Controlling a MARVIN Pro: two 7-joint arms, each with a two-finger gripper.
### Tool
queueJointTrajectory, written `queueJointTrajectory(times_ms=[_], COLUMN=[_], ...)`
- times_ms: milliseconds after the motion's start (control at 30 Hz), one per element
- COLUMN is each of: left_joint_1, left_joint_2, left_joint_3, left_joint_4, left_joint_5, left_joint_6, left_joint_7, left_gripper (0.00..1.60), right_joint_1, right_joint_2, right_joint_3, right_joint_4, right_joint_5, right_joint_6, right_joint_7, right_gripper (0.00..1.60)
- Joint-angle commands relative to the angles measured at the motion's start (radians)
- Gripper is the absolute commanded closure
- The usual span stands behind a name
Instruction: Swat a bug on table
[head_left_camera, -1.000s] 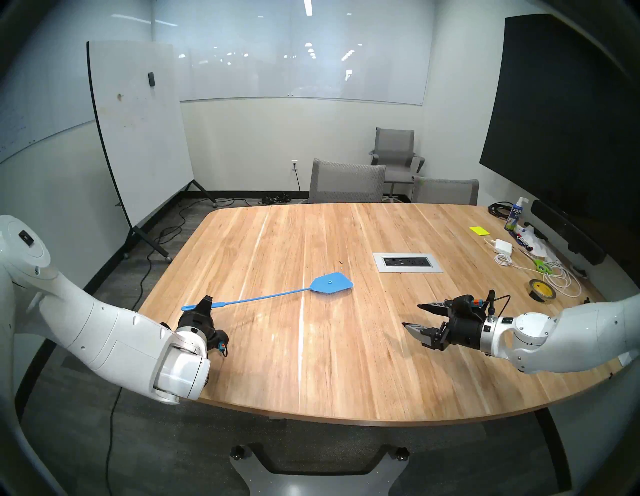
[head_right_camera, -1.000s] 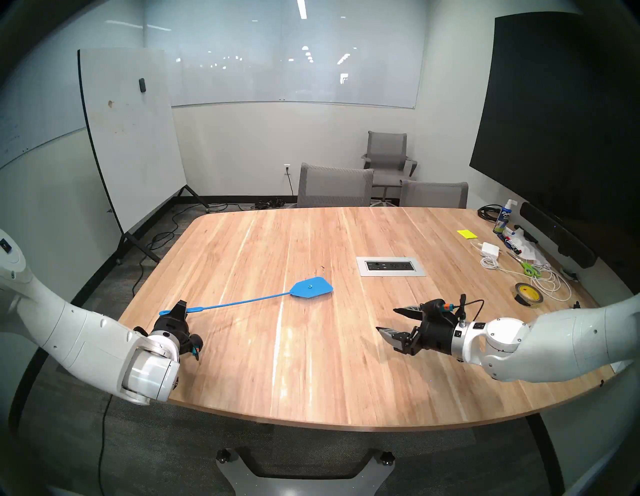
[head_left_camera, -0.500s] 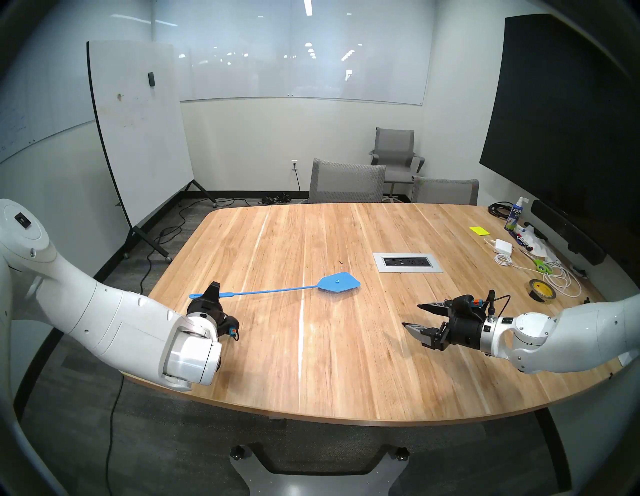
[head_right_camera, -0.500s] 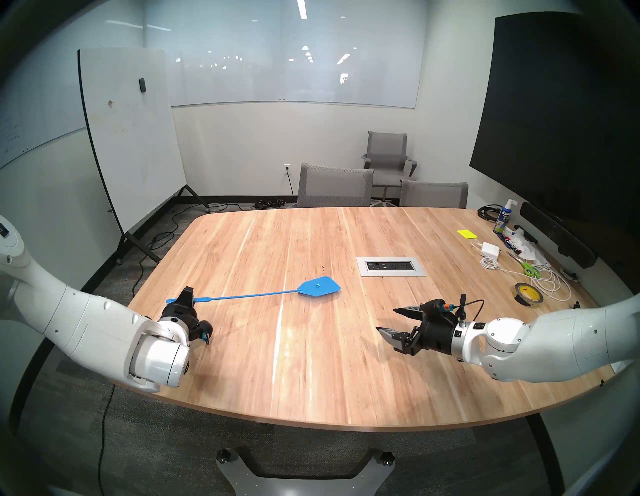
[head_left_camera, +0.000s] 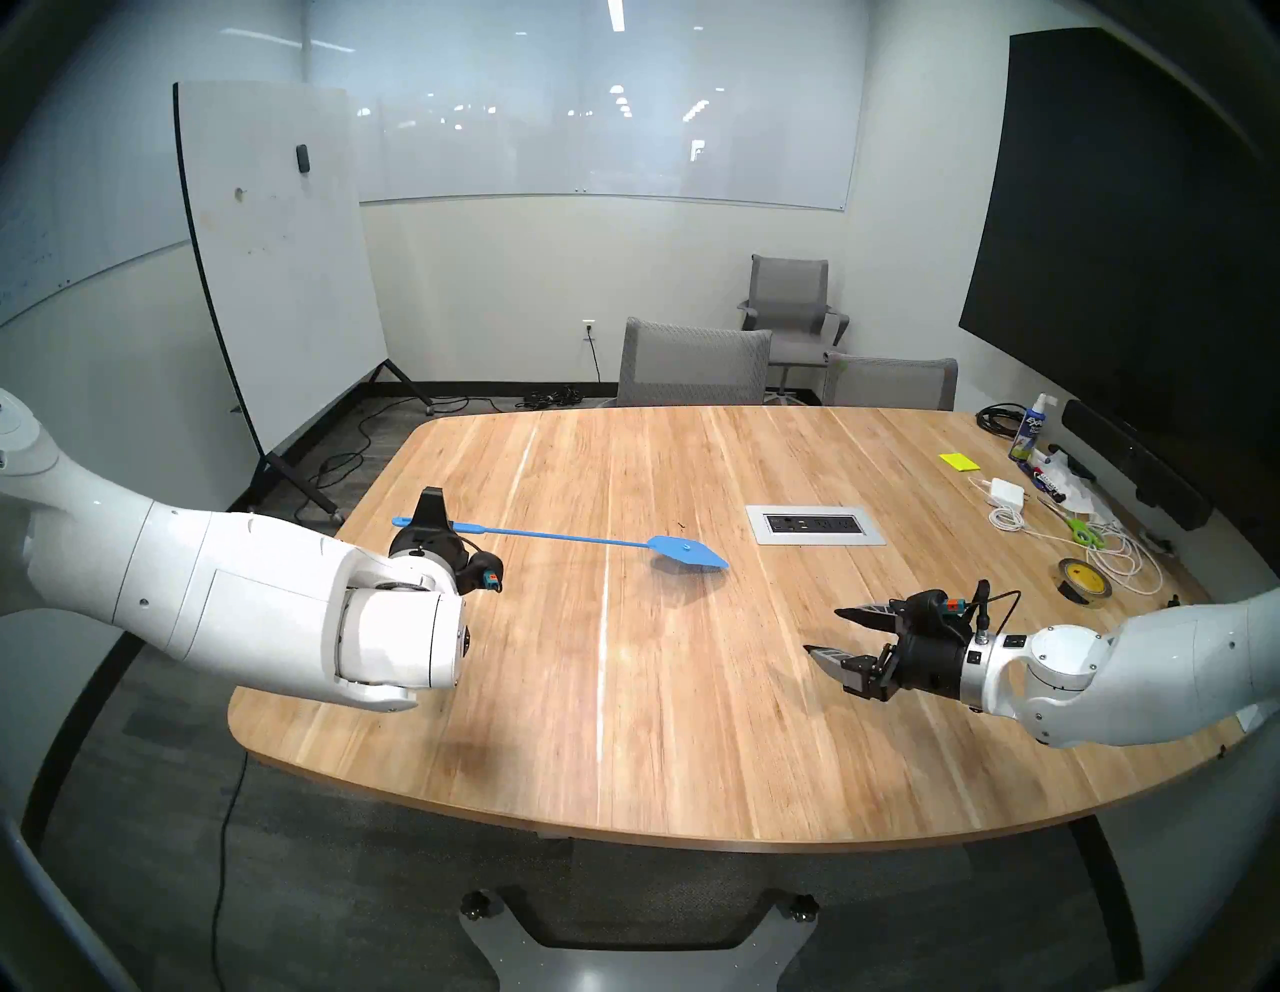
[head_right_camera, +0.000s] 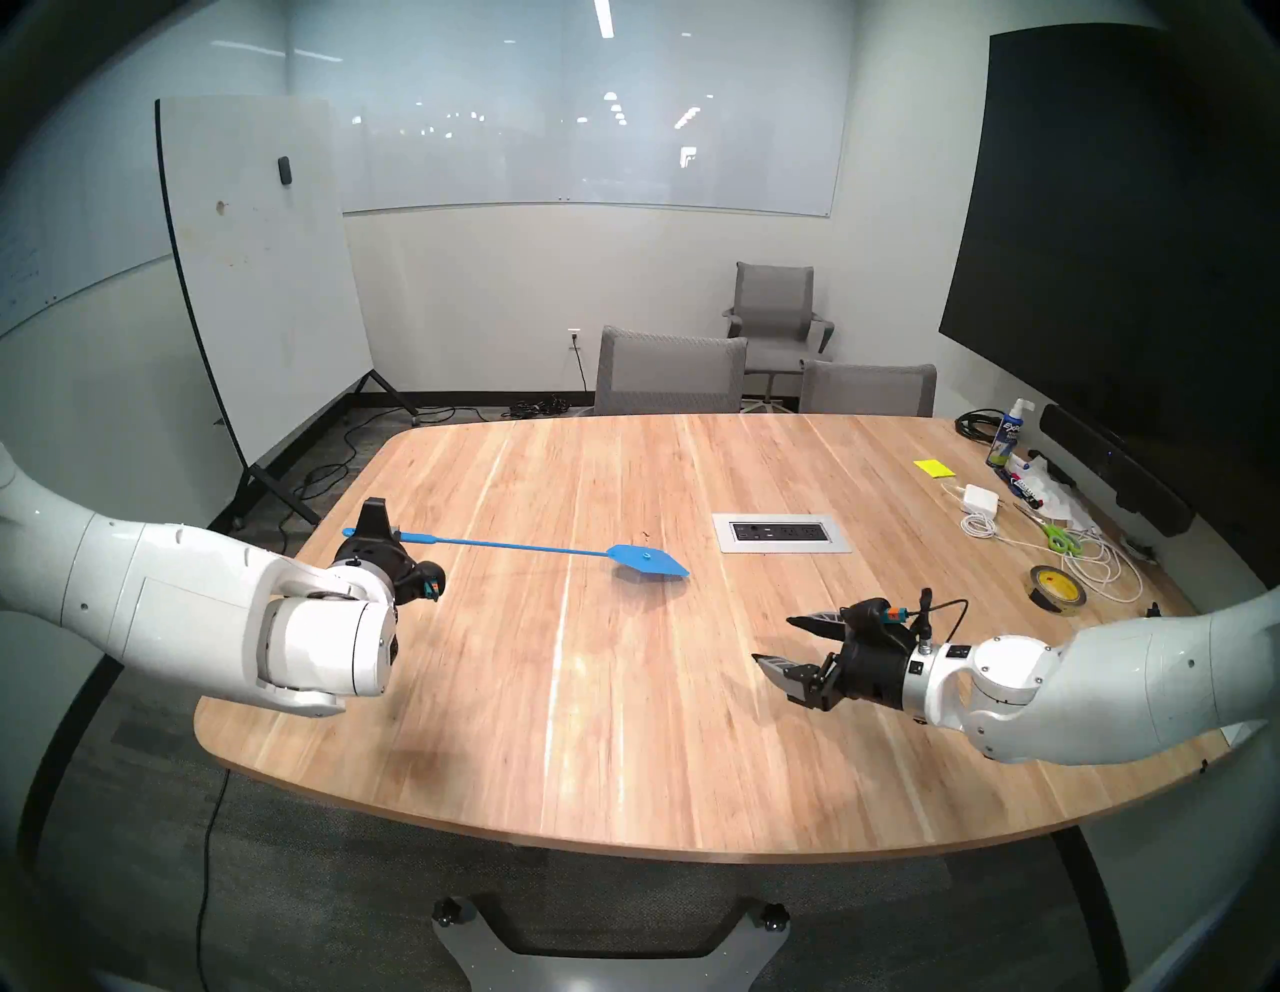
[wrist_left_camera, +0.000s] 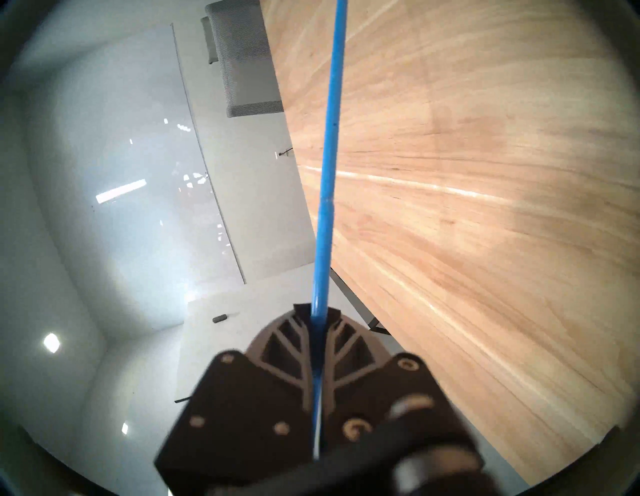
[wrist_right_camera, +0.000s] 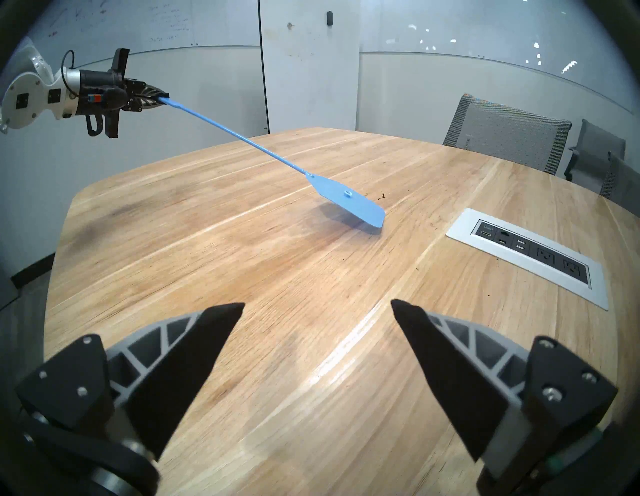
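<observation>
The left tool (head_left_camera: 431, 516) is clamped tight on the handle end of a blue fly swatter (head_left_camera: 575, 539), both fingers (wrist_left_camera: 332, 341) pressed flat against the thin shaft with no gap showing in the left wrist view. A short stub of the handle sticks out behind the tool. The swatter reaches out over the worktop (head_left_camera: 623, 693), sloping down from the tool, and its flat head (head_left_camera: 689, 553) hangs tilted just above the wood, casting a shadow under it; from the right wrist view the head's lower tip seems close to the surface, though whether it touches cannot be told.

The bug (head_left_camera: 682, 525) is a tiny dark speck on the worktop, just beyond the swatter head and between it and the silver outlet panel (head_left_camera: 815, 524). In the right wrist view the bug (wrist_right_camera: 382, 196) lies near the head's far edge, uncovered.

The right tool (head_left_camera: 828, 632) is spread wide and holds nothing, hovering over the near right part of the worktop, well apart from the swatter. Its two dark fingertips (wrist_right_camera: 225, 313) stand far from each other with bare wood between them.
</observation>
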Motion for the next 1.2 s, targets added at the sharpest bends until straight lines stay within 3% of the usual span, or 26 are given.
queueJointTrajectory(times_ms=[0,267,367,400,533,833,1167], left_joint_1=[-0.047,-0.043,-0.04,-0.033,-0.033,-0.08,-0.163], left_joint_2=[0.077,0.148,0.176,0.197,0.208,0.288,0.315], left_joint_3=[-0.068,-0.125,-0.136,-0.147,-0.153,-0.205,-0.18], left_joint_4=[-0.036,-0.08,-0.097,-0.11,-0.115,-0.174,-0.171], left_joint_5=[-0.033,-0.082,-0.116,-0.168,-0.192,-0.46,-0.727], left_joint_6=[-0.001,-0.001,-0.001,-0.001,-0.001,-0.001,-0.001], left_joint_7=[0.106,0.097,0.101,0.118,0.103,0.004,-0.077], left_gripper=[1.6,1.6,1.6,1.6,1.6,1.6,1.6], right_joint_1=[0.011,0.011,0.011,0.011,0.011,0.012,0.012], right_joint_2=[-0.001,-0.001,-0.001,-0.001,-0.001,-0.001,0.0], right_joint_3=[0.009,0.009,0.01,0.01,0.01,0.01,0.01], right_joint_4=[0.001,0.001,0.001,0.001,0.001,0.001,0.001], right_joint_5=[0.001,0.001,0.001,0.001,0.001,0.002,0.002], right_joint_6=[-0.003,-0.003,-0.003,-0.003,-0.002,-0.002,-0.002], right_joint_7=[0.0,0.0,0.001,0.001,0.001,0.001,0.002], right_gripper=[0.0,0.0,0.0,0.0,0.0,0.0,0.0])
